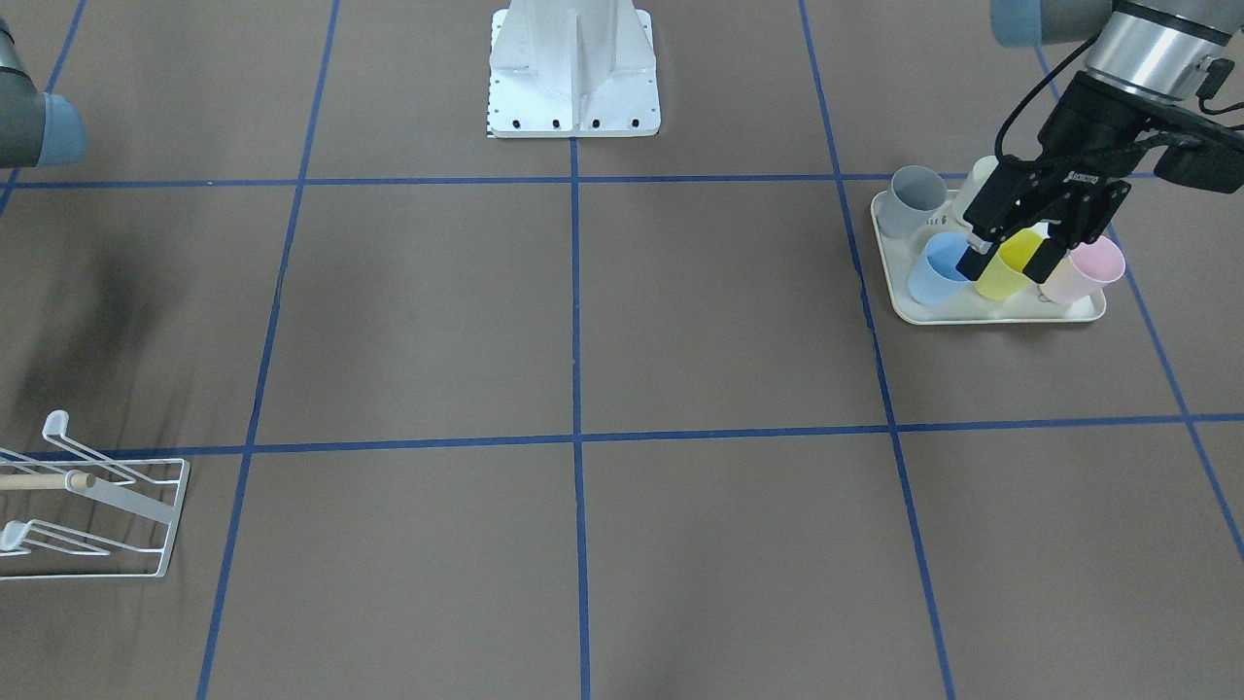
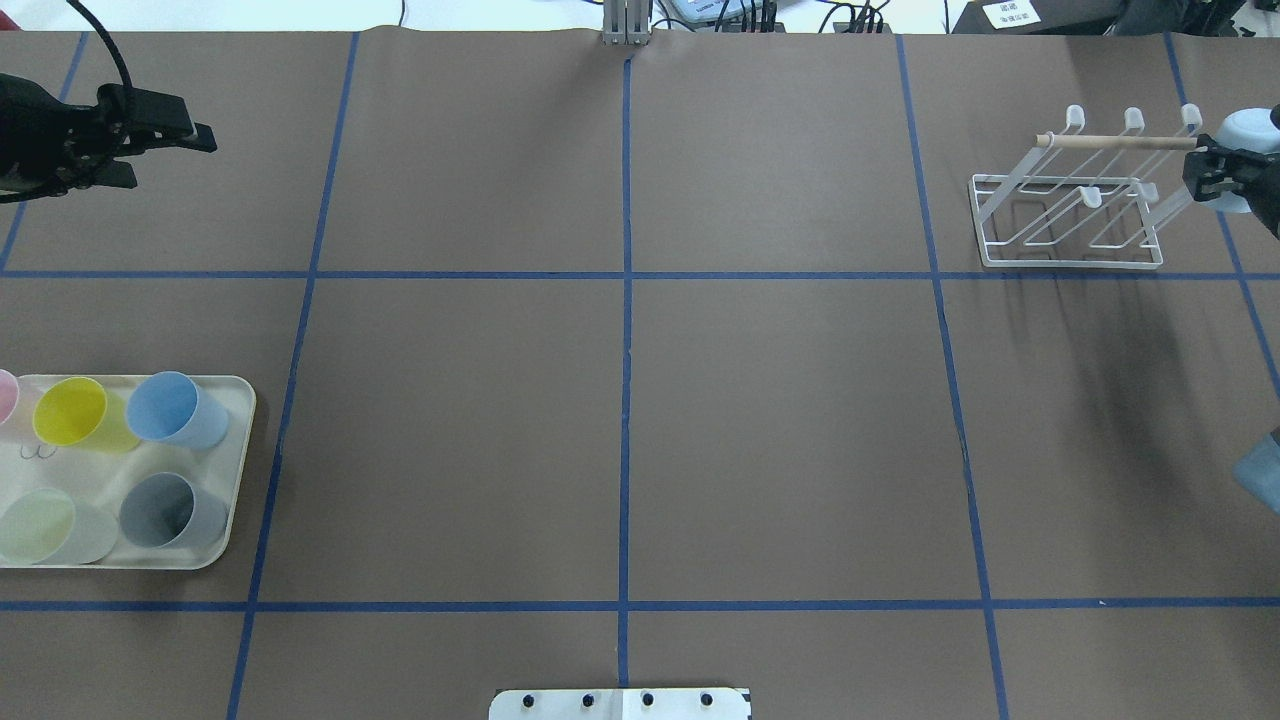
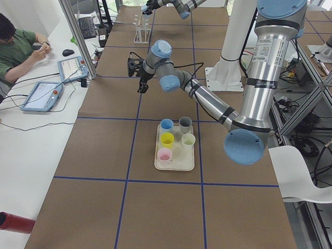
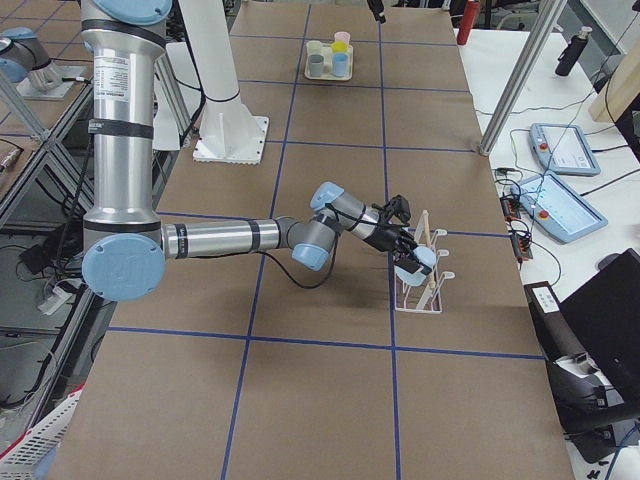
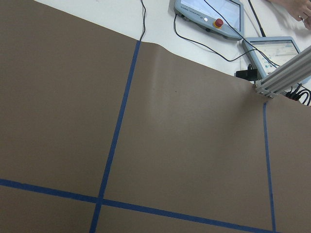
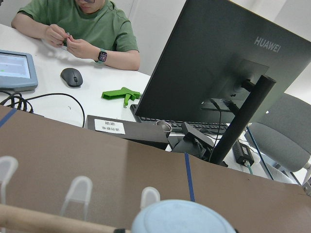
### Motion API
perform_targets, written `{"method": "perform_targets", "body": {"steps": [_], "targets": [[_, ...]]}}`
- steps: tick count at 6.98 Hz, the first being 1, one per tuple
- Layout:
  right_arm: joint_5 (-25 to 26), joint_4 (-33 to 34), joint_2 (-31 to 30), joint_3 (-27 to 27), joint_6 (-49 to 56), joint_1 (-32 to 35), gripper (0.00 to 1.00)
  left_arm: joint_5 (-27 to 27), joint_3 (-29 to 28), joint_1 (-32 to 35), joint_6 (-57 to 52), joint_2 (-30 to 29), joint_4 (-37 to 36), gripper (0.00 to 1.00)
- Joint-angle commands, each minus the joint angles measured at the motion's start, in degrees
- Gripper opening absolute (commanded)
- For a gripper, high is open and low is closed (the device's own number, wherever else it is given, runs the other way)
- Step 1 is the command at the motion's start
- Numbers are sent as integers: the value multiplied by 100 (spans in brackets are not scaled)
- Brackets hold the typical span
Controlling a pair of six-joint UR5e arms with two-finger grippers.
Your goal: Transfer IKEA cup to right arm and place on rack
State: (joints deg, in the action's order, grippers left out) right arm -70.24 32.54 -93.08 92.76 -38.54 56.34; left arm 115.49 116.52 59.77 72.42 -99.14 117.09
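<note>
Brown paper gridded with blue tape covers the desk (image 2: 780, 430). The right end effector (image 2: 1207, 172) is clamped on a pale-blue cup (image 2: 1250, 126) at the white wire rack's (image 2: 1070, 265) end, near the dowel (image 2: 1115, 142) tip. The left end effector (image 1: 1009, 261) hangs spread wide, empty. A cream tray (image 2: 238, 480) holds five more cups (image 2: 165, 405): pink, yellow, blue, green, grey.

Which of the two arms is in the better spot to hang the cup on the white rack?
The right. Its end effector grips the pale blue cup right at the rack. The left end effector is open and empty, at the table's other end.
</note>
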Motion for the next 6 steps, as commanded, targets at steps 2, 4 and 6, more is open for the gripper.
{"method": "perform_targets", "body": {"steps": [2, 4, 6], "targets": [[-7, -2, 123, -179, -13, -18, 0, 0, -6, 0, 0, 0, 7, 100], [-16, -2, 184, -179, -4, -18, 15, 0, -6, 0, 0, 0, -2, 100], [-16, -2, 202, -179, -22, -18, 99, 9, -6, 8, 0, 0, 7, 100]]}}
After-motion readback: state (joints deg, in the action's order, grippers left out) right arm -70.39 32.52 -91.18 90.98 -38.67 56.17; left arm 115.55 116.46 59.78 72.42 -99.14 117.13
